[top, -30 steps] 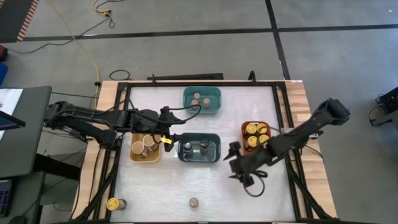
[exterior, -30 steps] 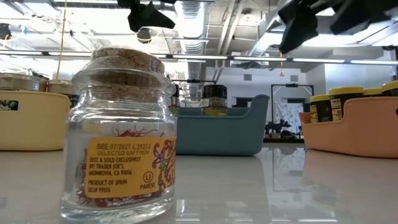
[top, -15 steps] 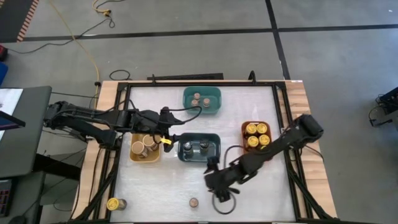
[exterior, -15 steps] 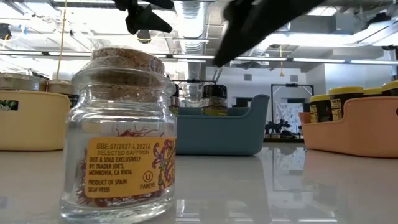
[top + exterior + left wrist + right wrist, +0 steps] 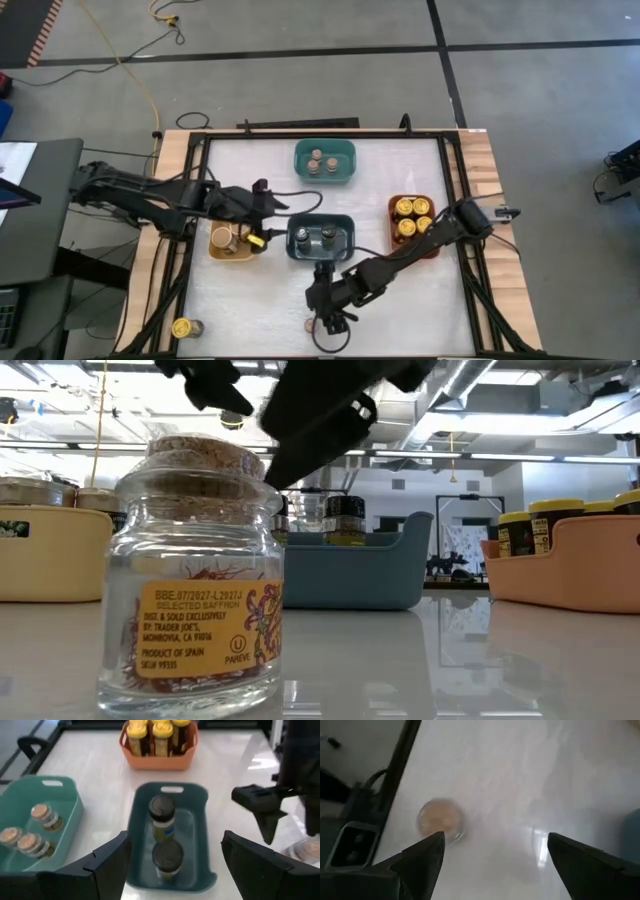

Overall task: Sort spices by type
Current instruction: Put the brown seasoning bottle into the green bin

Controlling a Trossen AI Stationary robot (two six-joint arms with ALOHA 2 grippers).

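Only the low view reads the cork-topped jar's point(image 5: 195, 575) label.

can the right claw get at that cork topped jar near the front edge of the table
Probably yes: the right claw hangs open just above the cork-topped jar, which stands alone on bare table with nothing between them.

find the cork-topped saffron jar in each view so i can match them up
High view: cork-topped saffron jar at the table's front edge, just below the right gripper.
Low view: the jar fills the left foreground.
Left wrist view: a blurred cork top at the right edge.
Right wrist view: the jar left of centre on bare table.
Shared landmark: dark-blue bin.
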